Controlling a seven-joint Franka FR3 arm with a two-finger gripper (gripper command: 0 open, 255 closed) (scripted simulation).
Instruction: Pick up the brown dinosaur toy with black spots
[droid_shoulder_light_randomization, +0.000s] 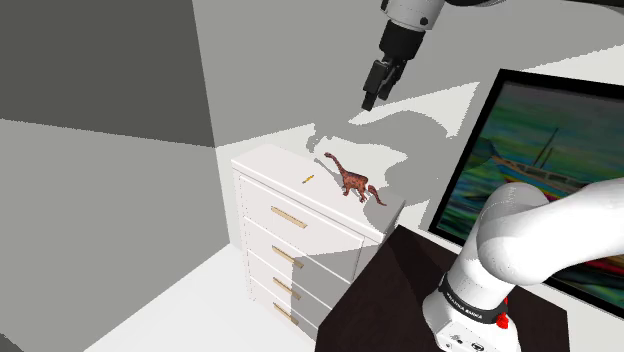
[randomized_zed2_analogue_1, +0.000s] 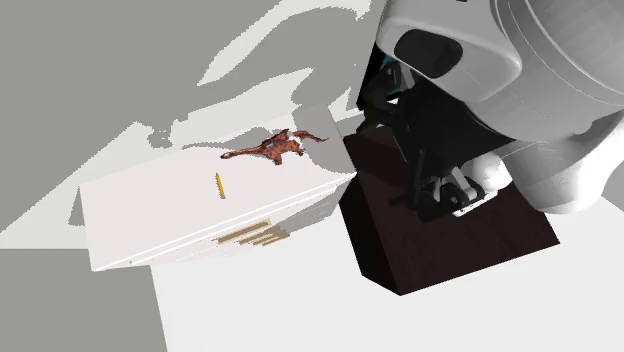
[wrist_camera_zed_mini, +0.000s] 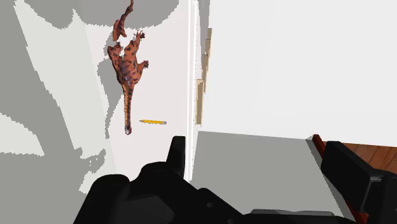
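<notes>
dresser (droid_shoulder_light_randomization: 268, 163), white, with drawers; yellow pencil (droid_shoulder_light_randomization: 309, 179) on its top; brown black-spotted dinosaur toy (droid_shoulder_light_randomization: 354, 182) on the same top, near the pencil; tool (droid_shoulder_light_randomization: 371, 98) well above the toy, fingers apart, holding nothing; framed painting (droid_shoulder_light_randomization: 540, 160) against the wall.

White chest of drawers (droid_shoulder_light_randomization: 300, 225) (four drawers, pale handles) before grey walls (droid_shoulder_light_randomization: 100, 60); white floor (droid_shoulder_light_randomization: 190, 300); framed boat painting (droid_shoulder_light_randomization: 540, 150) just beside it
</notes>
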